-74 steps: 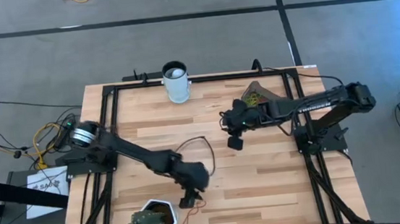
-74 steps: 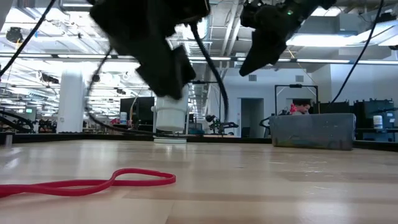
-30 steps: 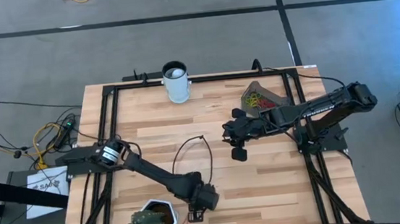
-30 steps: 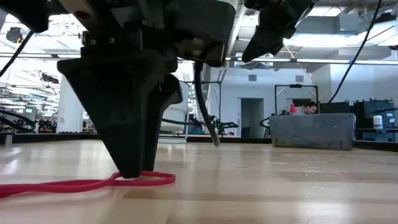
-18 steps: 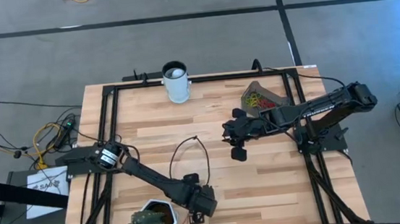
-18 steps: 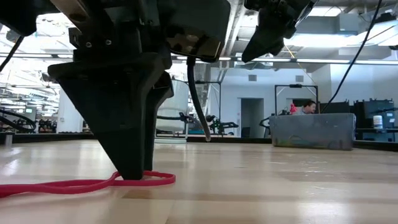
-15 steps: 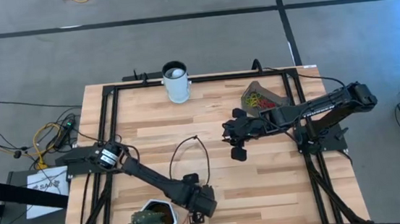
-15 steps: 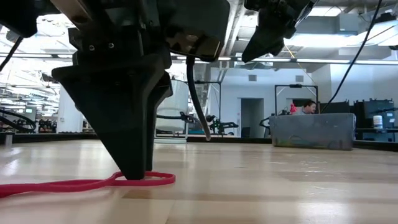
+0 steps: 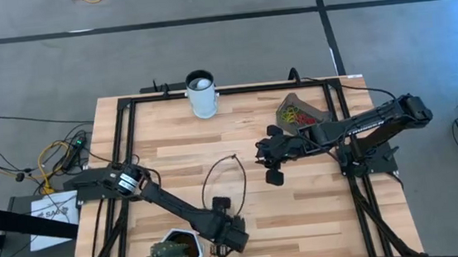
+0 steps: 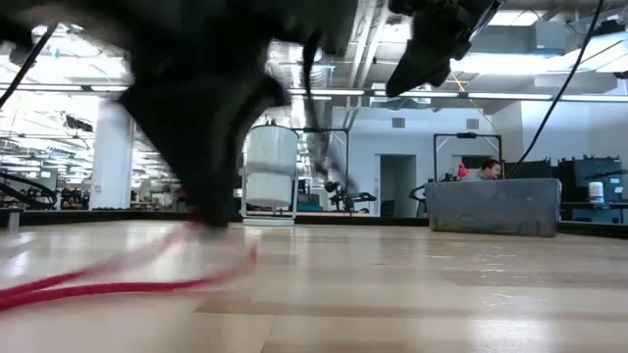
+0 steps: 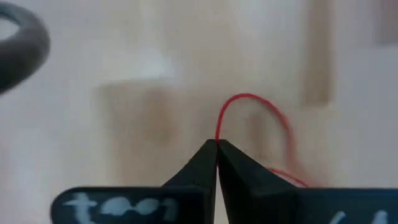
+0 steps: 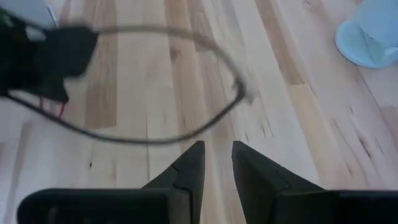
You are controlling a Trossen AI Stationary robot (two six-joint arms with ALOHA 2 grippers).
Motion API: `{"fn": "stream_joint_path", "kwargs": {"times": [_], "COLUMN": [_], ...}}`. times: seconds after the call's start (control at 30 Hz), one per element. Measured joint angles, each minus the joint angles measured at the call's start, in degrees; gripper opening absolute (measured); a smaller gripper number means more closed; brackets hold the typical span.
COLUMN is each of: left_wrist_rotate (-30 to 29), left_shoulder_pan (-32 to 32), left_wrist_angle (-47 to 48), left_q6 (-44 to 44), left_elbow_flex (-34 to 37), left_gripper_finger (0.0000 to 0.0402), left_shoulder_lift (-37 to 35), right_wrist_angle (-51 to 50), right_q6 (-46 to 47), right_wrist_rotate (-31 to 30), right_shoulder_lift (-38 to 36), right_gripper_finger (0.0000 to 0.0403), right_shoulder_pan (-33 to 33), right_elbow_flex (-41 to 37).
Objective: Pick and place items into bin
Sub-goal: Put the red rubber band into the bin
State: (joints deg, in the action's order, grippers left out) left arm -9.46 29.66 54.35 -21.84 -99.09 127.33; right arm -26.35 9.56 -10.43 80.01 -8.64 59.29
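Red band (image 11: 249, 102) pinched betw closed tips of L gripper (image 11: 217, 147), near front table edge beside white plant pot (image 9: 176, 251); bin (image 9: 298, 110) w/ more bands at far R; R gripper (image 12: 217, 152) mid-table, fingers apart, holding nothing.

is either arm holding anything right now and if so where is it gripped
The left tool pinches a thin red rubber-band loop at one end of its curve. The right tool is open, holding nothing.

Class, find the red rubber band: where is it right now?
The red rubber band is pinched in the left gripper, at the table's near edge beside the plant pot.
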Motion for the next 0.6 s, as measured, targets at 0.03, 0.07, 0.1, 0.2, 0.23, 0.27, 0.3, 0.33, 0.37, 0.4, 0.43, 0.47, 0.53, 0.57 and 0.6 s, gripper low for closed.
{"fn": "stream_joint_path", "kwargs": {"times": [0.03,0.07,0.1,0.2,0.23,0.27,0.3,0.33,0.37,0.4,0.43,0.47,0.53,0.57,0.6], "left_wrist_rotate": [-2.0,-4.5,-7.5,-15.1,-16.3,-17.3,-18.3,-19.3,-20.3,-21.4,-22.2,-22.9,-24.1,-24.2,-23.9], "left_shoulder_pan": [-0.3,-0.8,-1.3,-3.8,-4.8,-6.0,-7.2,-8.6,-10.0,-11.6,-13.3,-14.9,-17.9,-19.3,-20.7], "left_wrist_angle": [3.5,6.6,9.7,19.8,21.9,23.1,24.3,25.2,25.5,25.5,25.1,24.5,24.0,23.4,22.0], "left_q6": [0.8,1.6,2.5,5.8,6.9,8.3,9.7,11.2,13.0,15.2,17.7,20.2,25.5,28.2,31.4], "left_elbow_flex": [-2.0,-4.0,-5.8,-9.8,-10.6,-11.6,-12.7,-13.8,-14.7,-15.6,-16.7,-18.1,-21.7,-23.9,-26.1], "left_gripper_finger": [0.0001,0.0001,0.0000,0.0000,0.0000,0.0000,0.0000,0.0000,0.0000,0.0000,0.0000,0.0000,0.0000,0.0000,0.0000], "left_shoulder_lift": [0.0,-0.2,-0.3,-0.4,-0.4,-0.4,-0.4,-0.4,-0.4,-0.4,-0.4,-0.4,-0.4,-0.4,-0.4], "right_wrist_angle": [-0.6,-1.7,-2.3,-6.7,-7.7,-8.5,-9.9,-11.2,-11.8,-11.4,-11.3,-11.1,-8.9,-7.3,-5.5], "right_q6": [0.0,0.0,0.0,1.1,2.1,3.0,4.0,5.0,5.8,6.6,7.0,7.0,8.4,10.0,11.6], "right_wrist_rotate": [0.1,0.0,0.0,0.1,0.1,0.1,0.0,0.0,-0.1,-0.1,-0.1,-0.1,-0.3,-1.1,-2.9], "right_shoulder_lift": [-0.6,-1.5,-2.5,-6.5,-8.2,-10.2,-12.2,-14.1,-16.0,-17.7,-19.5,-21.3,-24.1,-25.6,-26.9], "right_gripper_finger": [0.0077,0.0077,0.0077,0.0077,0.0077,0.0077,0.0077,0.0077,0.0077,0.0077,0.0077,0.0077,0.0077,0.0077,0.0077], "right_shoulder_pan": [-0.2,-0.4,-0.7,-2.2,-3.0,-3.9,-5.0,-6.3,-7.9,-9.5,-11.2,-13.0,-16.7,-18.7,-20.7], "right_elbow_flex": [-0.1,-0.1,-0.1,-0.1,-0.1,-0.1,-0.1,-0.1,-0.1,-0.5,-1.2,-2.5,-5.4,-7.5,-10.0]}}
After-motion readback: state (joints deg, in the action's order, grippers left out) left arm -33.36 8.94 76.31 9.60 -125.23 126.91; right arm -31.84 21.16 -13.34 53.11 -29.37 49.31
